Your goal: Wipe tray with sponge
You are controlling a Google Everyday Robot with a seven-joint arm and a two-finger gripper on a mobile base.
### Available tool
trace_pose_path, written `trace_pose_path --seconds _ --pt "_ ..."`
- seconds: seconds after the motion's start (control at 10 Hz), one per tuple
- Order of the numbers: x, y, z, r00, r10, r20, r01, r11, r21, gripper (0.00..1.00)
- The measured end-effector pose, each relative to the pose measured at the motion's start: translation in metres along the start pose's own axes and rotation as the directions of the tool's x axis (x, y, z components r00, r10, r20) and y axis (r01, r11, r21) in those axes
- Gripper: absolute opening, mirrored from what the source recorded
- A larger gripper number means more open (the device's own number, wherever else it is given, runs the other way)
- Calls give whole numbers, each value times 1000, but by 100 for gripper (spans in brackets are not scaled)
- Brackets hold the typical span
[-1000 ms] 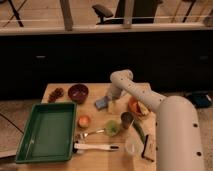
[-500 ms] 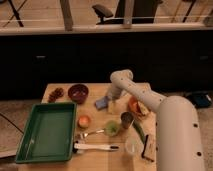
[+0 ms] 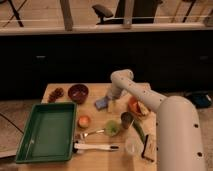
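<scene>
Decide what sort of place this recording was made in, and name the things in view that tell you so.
Probably an office or lab test area, not a home kitchen: an office chair stands behind a railing, and a wooden table holds a green tray and tableware. The gripper hangs over the blue sponge.

almost nothing has shifted since the earlier pictures: the pincer (image 3: 111, 101) hangs at the same spot just beside the sponge (image 3: 102, 103), well to the right of the tray (image 3: 30, 150), and the sponge lies where it did.
</scene>
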Motion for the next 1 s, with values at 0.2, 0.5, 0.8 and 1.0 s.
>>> trace_pose_path --seconds 0.2,0.5,0.8,1.0 --pt "0 0 -1 1000 0 0 0 1000 -1 77" --pt "1 0 -1 1000 1 0 -1 1000 -1 80" --pt "1 2 4 1000 0 1 0 1000 -5 80" --pt "1 2 5 1000 2 4 -2 1000 -7 80"
